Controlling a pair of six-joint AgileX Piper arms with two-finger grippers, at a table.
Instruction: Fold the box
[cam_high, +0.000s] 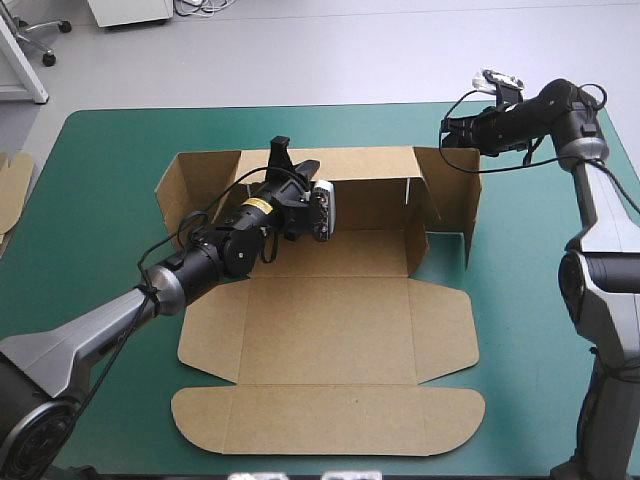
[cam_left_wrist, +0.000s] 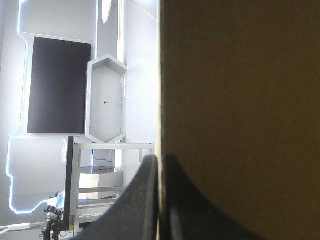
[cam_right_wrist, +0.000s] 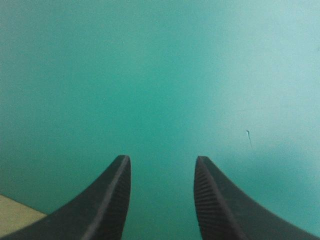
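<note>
The brown box (cam_high: 340, 330) lies mid-table, its base and front lid flat, its far wall and both rear side flaps raised. My left gripper (cam_high: 280, 150) is shut on the top edge of the far wall near its middle. In the left wrist view the fingers (cam_left_wrist: 161, 159) pinch the board's edge, and the box (cam_left_wrist: 240, 100) fills one side. My right gripper (cam_high: 447, 132) hovers open just beyond the right rear flap's top. The right wrist view has its fingers (cam_right_wrist: 162, 159) apart over teal-green cover, a corner of the box (cam_right_wrist: 15, 217) beside one finger.
A piece of more brown board (cam_high: 10, 190) shows at the table's left edge. Bare teal-green cover (cam_high: 110, 160) surrounds the box on all sides.
</note>
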